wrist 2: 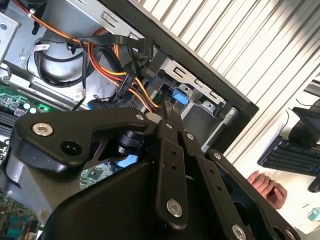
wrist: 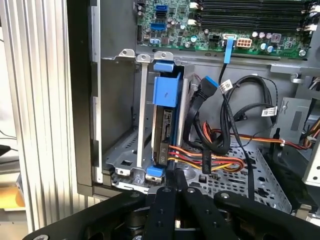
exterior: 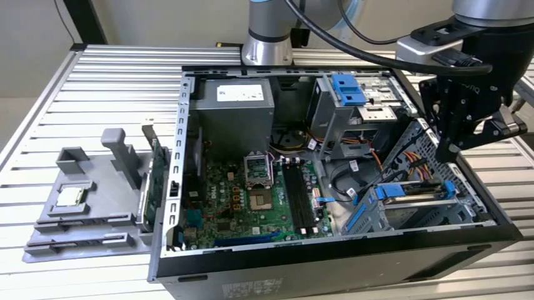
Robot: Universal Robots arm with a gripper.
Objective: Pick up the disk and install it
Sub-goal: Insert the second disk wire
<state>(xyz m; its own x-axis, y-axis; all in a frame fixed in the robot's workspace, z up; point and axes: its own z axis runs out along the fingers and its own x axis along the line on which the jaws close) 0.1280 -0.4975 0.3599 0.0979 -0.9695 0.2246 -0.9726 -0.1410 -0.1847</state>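
The disk sits edge-up in the drive cage at the front corner of the open computer case, on the exterior view's right, with its blue rail frame around it. In the first wrist view the disk stands in the cage slot under a blue tab. The second wrist view catches a blue part of the disk just past the fingertips. My gripper hangs just above the cage, apart from the disk. In both wrist views its fingers meet at the tips: gripper, gripper. It is shut on nothing.
Orange, red and black cables run beside the cage. The motherboard, the grey power-supply box and an upper bay with a blue latch fill the case. A grey fixture stands outside. A person's hand rests near a keyboard.
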